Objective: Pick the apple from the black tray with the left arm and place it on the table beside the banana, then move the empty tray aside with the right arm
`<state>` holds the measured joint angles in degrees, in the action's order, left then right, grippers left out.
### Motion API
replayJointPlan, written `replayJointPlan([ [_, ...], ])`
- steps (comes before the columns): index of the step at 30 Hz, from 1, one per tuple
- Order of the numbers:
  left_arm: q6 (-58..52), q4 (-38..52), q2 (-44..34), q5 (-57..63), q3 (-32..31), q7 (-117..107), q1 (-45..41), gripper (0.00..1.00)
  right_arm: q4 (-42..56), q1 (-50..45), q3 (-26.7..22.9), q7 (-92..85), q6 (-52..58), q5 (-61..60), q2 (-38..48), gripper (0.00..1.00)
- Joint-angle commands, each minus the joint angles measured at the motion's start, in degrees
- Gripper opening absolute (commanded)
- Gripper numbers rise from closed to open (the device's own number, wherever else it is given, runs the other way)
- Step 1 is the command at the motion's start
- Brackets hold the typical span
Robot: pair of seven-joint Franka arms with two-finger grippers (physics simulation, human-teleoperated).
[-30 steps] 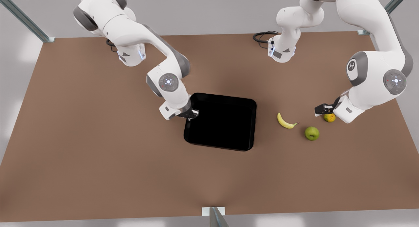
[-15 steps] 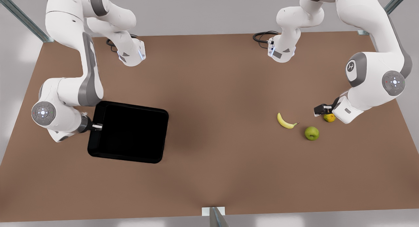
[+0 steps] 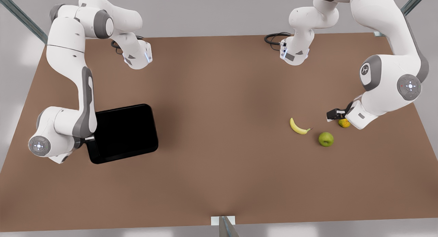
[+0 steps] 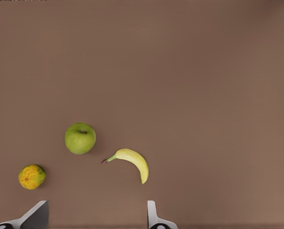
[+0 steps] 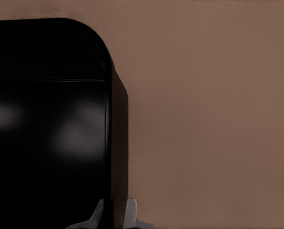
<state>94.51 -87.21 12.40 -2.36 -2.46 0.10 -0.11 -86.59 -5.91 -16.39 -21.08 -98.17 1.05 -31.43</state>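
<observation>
The empty black tray lies on the table at the front view's left. My right gripper is shut on its wall, one finger on each side of the rim. The apple rests on the table just to the right of the banana in the front view. My left gripper hovers open above the table beside a small orange-yellow fruit. In the left wrist view the apple and banana lie close together beyond the open fingers.
The orange-yellow fruit lies near the apple. Both arm bases and a black cable stand along the table's back edge. A metal post rises at the middle of the front edge. Bare brown table spans the middle.
My right arm has dragged the tray from the table's middle to the front view's left, turning it on the way. The left gripper drifted only slightly; the fruit stayed put.
</observation>
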Motion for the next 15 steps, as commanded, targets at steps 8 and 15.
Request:
replayJointPlan([
  [8, -0.03, 1.34, 0.96, 1.12, 0.0, 1.13, -0.51, 1.0, 18.65, 3.97, 13.84, 6.83, 11.51, -7.82, 6.03, 1.0],
  [15, -0.03, 1.34, 0.96, 1.04, 0.0, 1.05, -0.59, 1.0, 20.5, 9.6, 25.01, 12.2, 11.68, 4.66, 7.0, 1.0],
])
